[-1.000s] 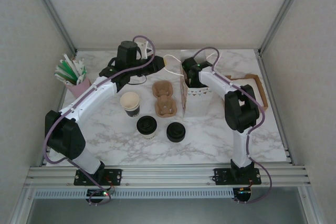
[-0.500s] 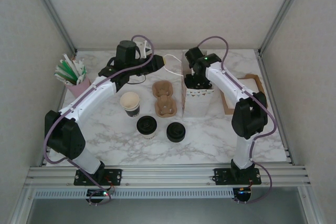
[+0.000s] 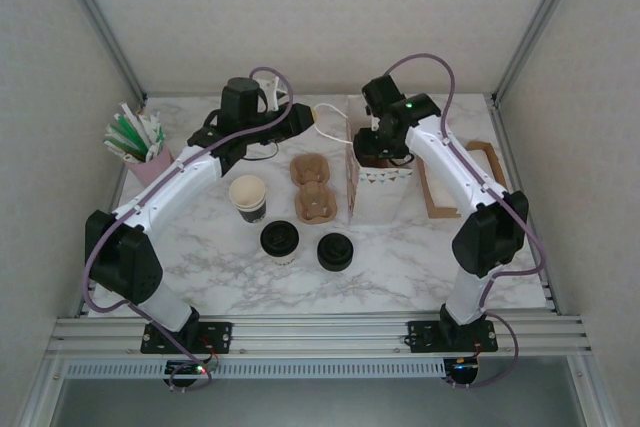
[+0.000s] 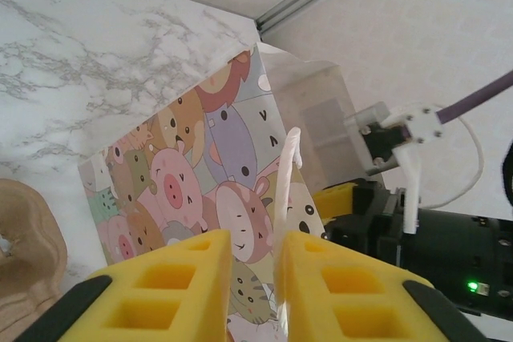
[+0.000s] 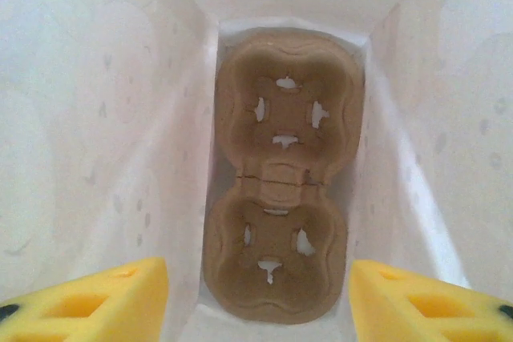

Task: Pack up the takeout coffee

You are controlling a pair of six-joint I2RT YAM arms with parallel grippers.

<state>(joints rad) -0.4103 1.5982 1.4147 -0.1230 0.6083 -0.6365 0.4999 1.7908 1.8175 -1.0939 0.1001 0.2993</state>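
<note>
The marble table (image 3: 420, 257) bears a paper bag (image 3: 375, 192), cup carrier (image 3: 312, 187), lidless cup (image 3: 247, 197), takeout coffee (image 3: 280, 239) and black lid (image 3: 335, 252).

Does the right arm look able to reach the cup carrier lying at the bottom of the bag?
Probably yes. The right end effector hangs open at the mouth of the bag, and the cup carrier lies straight below with nothing over it.

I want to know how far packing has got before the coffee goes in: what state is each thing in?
paper bag, upright, open.
cup carrier, flat in bag bottom.
second carrier, on table, empty.
takeout coffee, lidded, on table.
lidless cup, upright.
left gripper, slightly open around bag handle.
right gripper, open, empty.
</note>
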